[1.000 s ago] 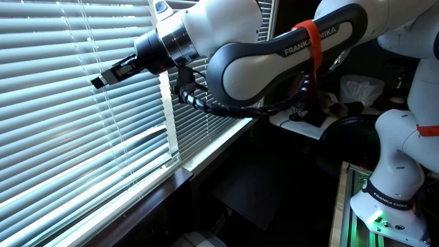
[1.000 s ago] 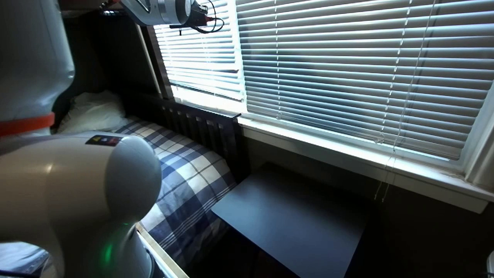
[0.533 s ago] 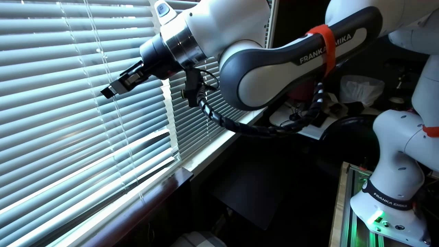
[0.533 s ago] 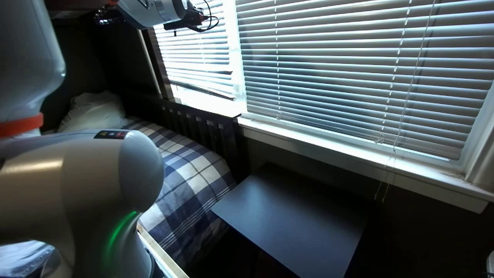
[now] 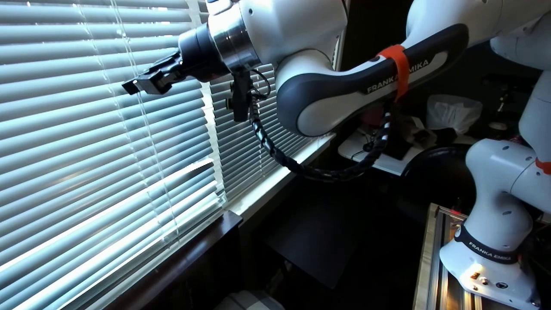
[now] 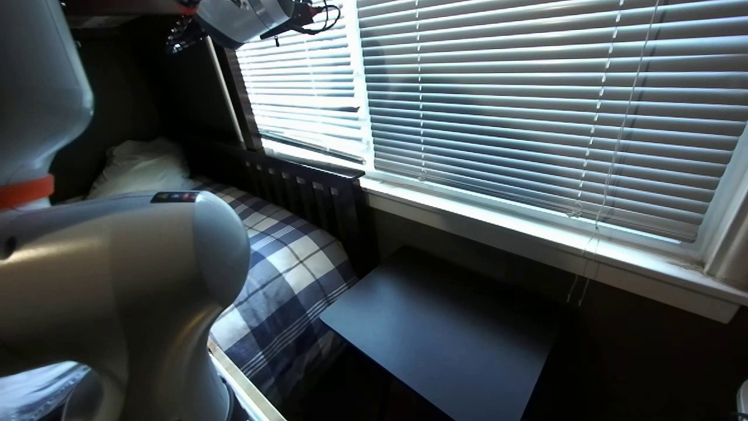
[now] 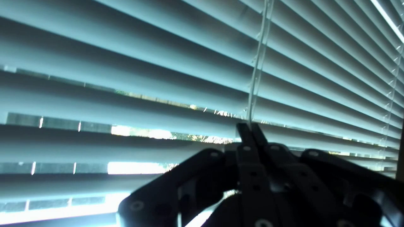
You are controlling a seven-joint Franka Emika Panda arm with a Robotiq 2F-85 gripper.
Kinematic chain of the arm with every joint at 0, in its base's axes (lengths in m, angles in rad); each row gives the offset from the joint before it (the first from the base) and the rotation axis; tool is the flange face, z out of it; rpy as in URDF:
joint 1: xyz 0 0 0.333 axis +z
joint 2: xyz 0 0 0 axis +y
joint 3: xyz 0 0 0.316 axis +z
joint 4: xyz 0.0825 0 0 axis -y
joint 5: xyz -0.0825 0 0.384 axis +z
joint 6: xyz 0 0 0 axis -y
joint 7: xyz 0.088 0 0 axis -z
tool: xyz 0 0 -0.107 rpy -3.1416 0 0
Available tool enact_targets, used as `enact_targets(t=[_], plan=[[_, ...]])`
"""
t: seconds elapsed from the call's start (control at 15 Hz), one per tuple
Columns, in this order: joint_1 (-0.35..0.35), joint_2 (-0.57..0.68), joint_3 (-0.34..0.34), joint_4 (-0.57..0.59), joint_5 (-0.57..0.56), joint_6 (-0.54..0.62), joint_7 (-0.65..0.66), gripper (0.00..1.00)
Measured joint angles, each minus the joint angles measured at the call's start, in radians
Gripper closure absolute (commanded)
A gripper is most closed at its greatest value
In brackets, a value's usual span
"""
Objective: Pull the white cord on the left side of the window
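Note:
The wide window [image 6: 360,99] is covered by white slat blinds [image 5: 64,142]. The thin white cord [image 7: 258,60] comes down in front of the slats and enters between my fingertips in the wrist view. My gripper [image 7: 249,126] is closed around it, the fingertips almost together. In an exterior view, my gripper [image 5: 131,87] is in front of the left panel, with the cord [image 5: 148,129] running on below it past the bottom slats. In the other exterior picture, only the wrist [image 6: 251,20] shows at the top; the fingers cannot be made out there.
A white sill [image 6: 485,216] runs under the window. A dark slatted bed end [image 6: 353,210] stands below the left panel, with a plaid bed [image 6: 298,257] beside it. A dark table [image 6: 444,333] stands beneath the sill. A separate cord [image 6: 613,152] hangs on the right panel.
My gripper dipped down and right, then rose again. The left blind's bottom edge lifted half a second ago and now hangs lower. The base light turned from green to amber.

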Motion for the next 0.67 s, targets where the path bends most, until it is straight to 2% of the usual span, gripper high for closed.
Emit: enact_targets(t=[0.4, 0.67], plan=[[0.125, 0.004, -0.18, 0.021, -0.074, -0.004, 0.103, 1.0], [0.229, 0.005, -0.298, 0.031, -0.135, -0.06, 0.189, 1.0]])
